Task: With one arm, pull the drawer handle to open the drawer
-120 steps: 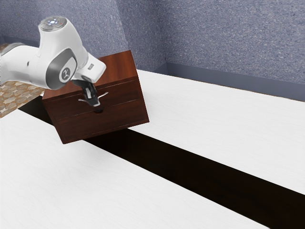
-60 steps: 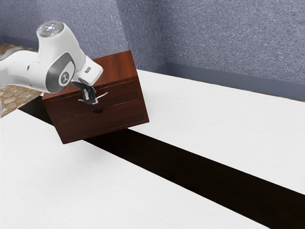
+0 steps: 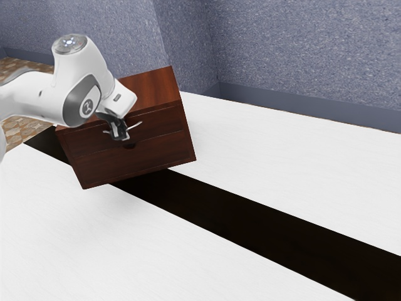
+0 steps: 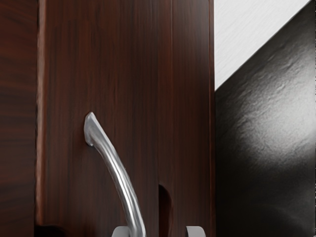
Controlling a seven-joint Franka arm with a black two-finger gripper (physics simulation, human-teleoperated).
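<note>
Wood drawer: unmoved.
Jaws: spread astride handle; barely shifted since earlier.
Counter: white, black strip.
Room: blue-grey wall.

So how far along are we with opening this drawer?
Done: the approach. The gripper is at the drawer handle, which runs between the fingers. In hand: the grasp; the fingers stand wider apart than the handle, so it is not clamped. Left: closing and the whole pull; the drawer front looks flush with the cabinet, so it appears shut.
</note>
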